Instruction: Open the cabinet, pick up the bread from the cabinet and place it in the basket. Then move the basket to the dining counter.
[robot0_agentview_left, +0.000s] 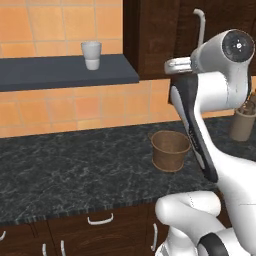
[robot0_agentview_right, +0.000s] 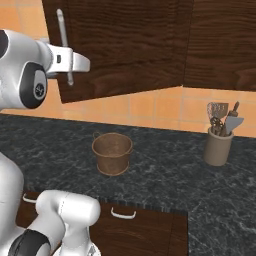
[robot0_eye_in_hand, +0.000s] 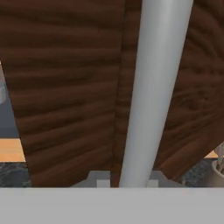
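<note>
My gripper (robot0_eye_in_hand: 129, 182) is shut on the long silver bar handle (robot0_eye_in_hand: 153, 87) of the dark wood-grain cabinet (robot0_agentview_right: 125, 45). The bar runs up between the two fingertips in the hand view. The cabinet door hangs swung out a little from the cabinet front, its lower edge slanting in the right base view. The handle (robot0_agentview_right: 62, 35) stands high above the worktop. Below it, the round brown basket (robot0_agentview_right: 112, 152) sits upright on the black worktop (robot0_agentview_left: 75, 160), with nothing in it. The basket (robot0_agentview_left: 170, 150) is apart from the arm. The bread is hidden. The dining counter is out of view.
A beige cylinder of utensils (robot0_agentview_right: 218, 145) stands on the worktop to the right of the basket. A white cup (robot0_agentview_left: 91, 55) rests on a dark wall shelf (robot0_agentview_left: 60, 72) at the left. Dark drawers with curved handles (robot0_agentview_right: 123, 215) run below the worktop edge.
</note>
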